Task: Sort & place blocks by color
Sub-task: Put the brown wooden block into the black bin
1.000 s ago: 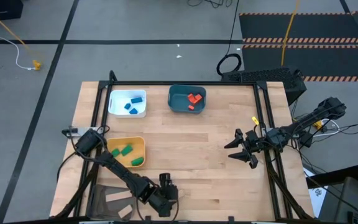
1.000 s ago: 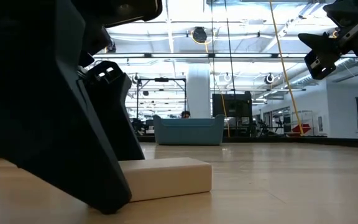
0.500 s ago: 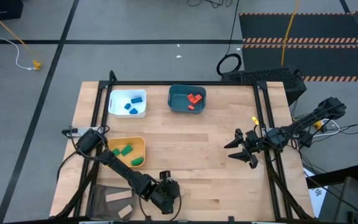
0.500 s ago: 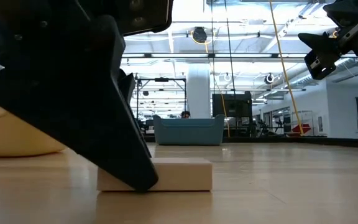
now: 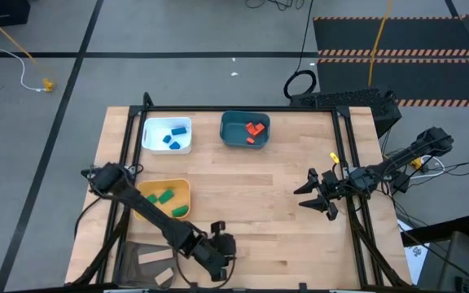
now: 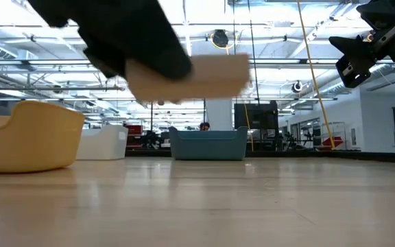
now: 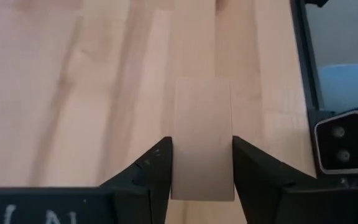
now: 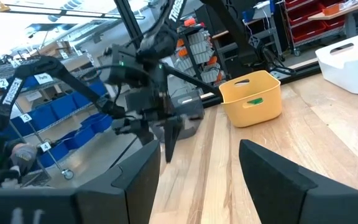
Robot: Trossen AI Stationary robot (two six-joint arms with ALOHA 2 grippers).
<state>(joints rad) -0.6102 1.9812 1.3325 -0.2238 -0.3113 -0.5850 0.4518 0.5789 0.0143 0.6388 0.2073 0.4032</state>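
A plain tan block [image 7: 202, 134] hangs above the table near its near edge, with my left gripper [image 5: 218, 259] shut on it; the low view shows the tan block [image 6: 197, 75] well above the wood. My right gripper [image 5: 316, 195] hovers open at the table's right side, holding nothing. Blue blocks lie in the white tray [image 5: 151, 142], red ones in the teal tray [image 5: 228, 134], and green ones in the yellow tray [image 5: 181, 189]. My left gripper pinches the tan block by its two long sides [image 7: 179, 155] between both fingers [image 7: 157, 165], on the half nearer the wrist. The fingers come from above and the far half sticks out past their tips. The block is lifted clear of the table, roughly level.
A dark mesh container [image 5: 133, 252] with longer tan pieces sits at the near left corner. A black frame rail [image 5: 344, 163] runs along the table's right side beside my right gripper. Bare wood [image 5: 259, 195] lies between the trays and the two grippers.
My left gripper has shut on the tan block, which lay flat on the table, and has gone up with it. The block is now lifted clear of the wood, still about level.
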